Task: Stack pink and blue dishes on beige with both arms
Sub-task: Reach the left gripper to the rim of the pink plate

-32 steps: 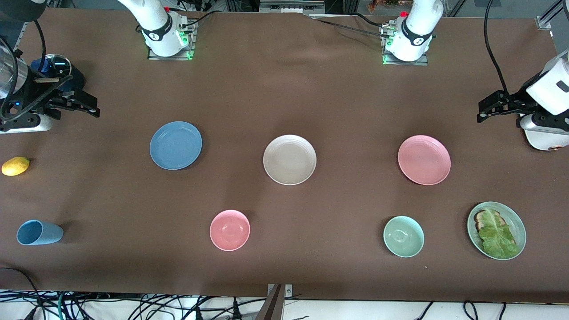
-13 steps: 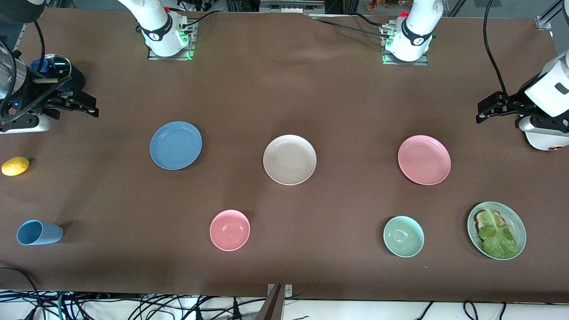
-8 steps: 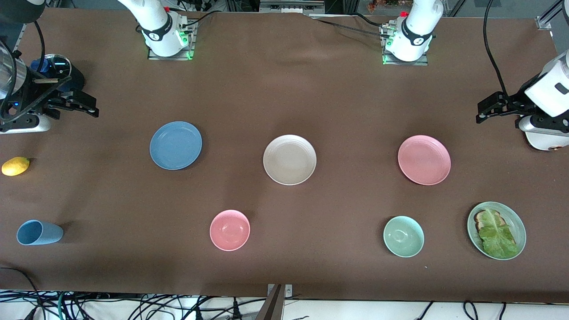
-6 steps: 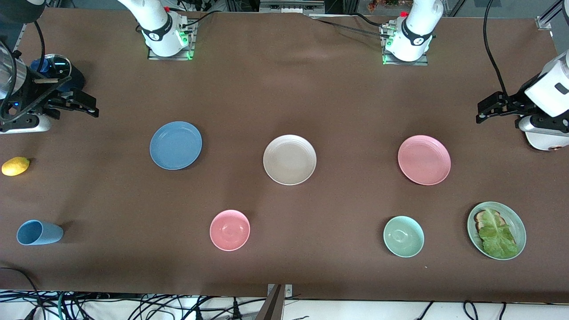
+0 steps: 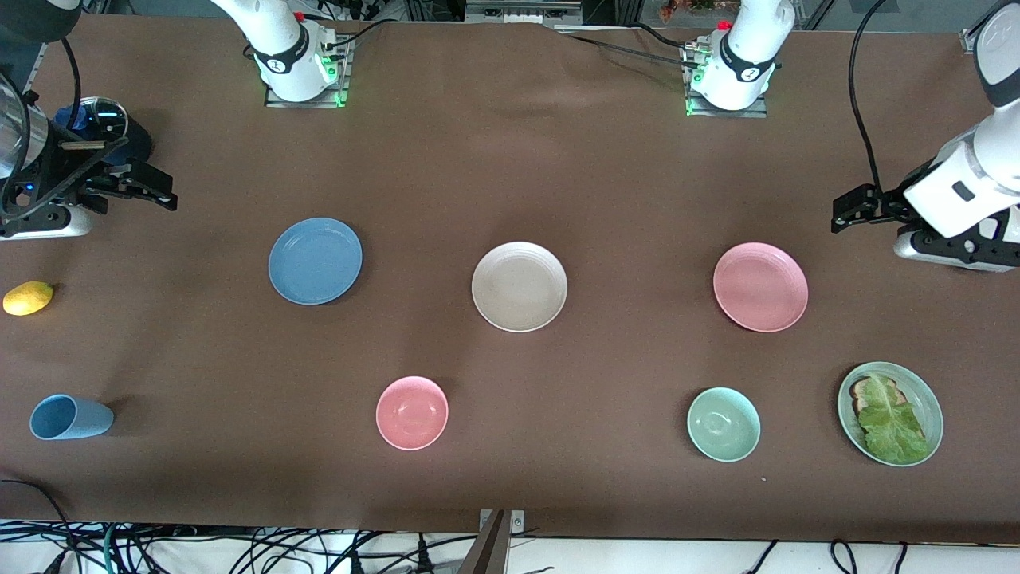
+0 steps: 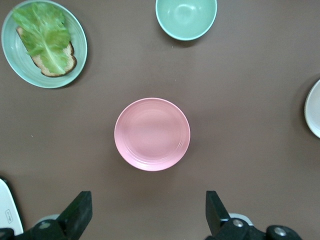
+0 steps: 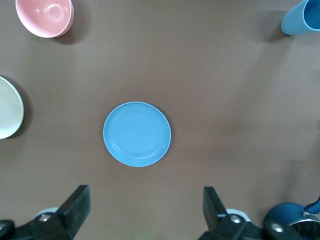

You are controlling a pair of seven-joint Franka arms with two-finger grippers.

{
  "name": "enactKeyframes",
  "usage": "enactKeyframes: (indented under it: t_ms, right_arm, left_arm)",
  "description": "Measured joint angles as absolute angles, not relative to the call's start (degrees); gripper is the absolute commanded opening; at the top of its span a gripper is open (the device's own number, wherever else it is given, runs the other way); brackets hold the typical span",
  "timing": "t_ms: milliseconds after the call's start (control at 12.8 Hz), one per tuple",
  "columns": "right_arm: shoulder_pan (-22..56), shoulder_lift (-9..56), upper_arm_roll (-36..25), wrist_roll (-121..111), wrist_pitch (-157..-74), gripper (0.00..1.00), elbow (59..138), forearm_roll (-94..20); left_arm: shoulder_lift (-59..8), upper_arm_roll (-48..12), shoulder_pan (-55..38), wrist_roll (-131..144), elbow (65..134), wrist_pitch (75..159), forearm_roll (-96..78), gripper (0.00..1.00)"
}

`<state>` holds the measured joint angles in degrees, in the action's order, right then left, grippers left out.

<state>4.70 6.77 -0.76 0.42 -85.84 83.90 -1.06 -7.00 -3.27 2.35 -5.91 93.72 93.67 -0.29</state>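
Note:
The beige plate (image 5: 519, 286) lies mid-table. The blue plate (image 5: 315, 261) lies beside it toward the right arm's end, and the pink plate (image 5: 760, 287) toward the left arm's end. My left gripper (image 5: 841, 214) hangs open and empty above the table, beside the pink plate at the left arm's end. In the left wrist view the pink plate (image 6: 152, 134) lies ahead of the open left gripper (image 6: 147, 201). My right gripper (image 5: 163, 191) hangs open and empty at the right arm's end. The right wrist view has the blue plate (image 7: 137, 134) ahead of the right gripper (image 7: 146, 196).
Nearer the front camera stand a pink bowl (image 5: 412, 412), a mint-green bowl (image 5: 723, 424) and a green plate (image 5: 934, 406) with toast and lettuce. A lemon (image 5: 28, 297) and a blue cup (image 5: 70, 417) on its side lie at the right arm's end.
The left arm has swung in from the table's end, bringing its gripper closer to the pink plate. The right arm has stayed almost still. No dish has moved.

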Motion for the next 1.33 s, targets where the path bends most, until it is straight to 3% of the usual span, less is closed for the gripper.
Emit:
enactKeyframes:
  t_ms: [312,703,1327]
  right_arm:
    - [4.7,6.8,-0.8,0.4,-85.8,1.0,84.0,-1.1]
    - [4.7,6.8,-0.8,0.4,-85.8,1.0,84.0,-1.1]
    - [4.7,6.7,-0.8,0.4,-86.1,1.0,84.0,-1.1]
  left_arm:
    - [-14.3,-2.9,8.3,-6.3,94.2,95.5,-2.8,1.0]
    - [-21.9,-3.3,8.3,-9.0,96.2,102.6,1.5,1.0]
    - [-21.1,-3.1,9.3,-15.6,115.8,125.7,4.9,1.0]
